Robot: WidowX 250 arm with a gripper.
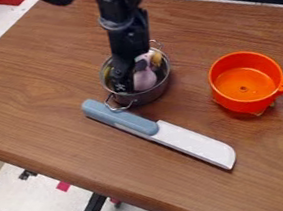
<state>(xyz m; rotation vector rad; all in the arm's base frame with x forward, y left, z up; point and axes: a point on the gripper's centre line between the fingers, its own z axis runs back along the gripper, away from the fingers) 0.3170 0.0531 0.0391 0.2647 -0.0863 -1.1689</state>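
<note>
The black gripper (128,75) points down into a small grey metal pot (148,96) at the upper middle of the table, over its left part. Beside it in the pot, to the right, is a pale pink, garlic-like bulb (145,79); whether the two touch is unclear. A yellowish thing (156,59) lies near the pot's back right wall. The gripper hides the pot's left inside.
A toy knife with a blue handle (119,116) and white blade (196,142) lies diagonally in front of the pot. To the right stands an orange pan (248,83) with a pale handle. The wooden table's (61,135) front edge runs along the lower left.
</note>
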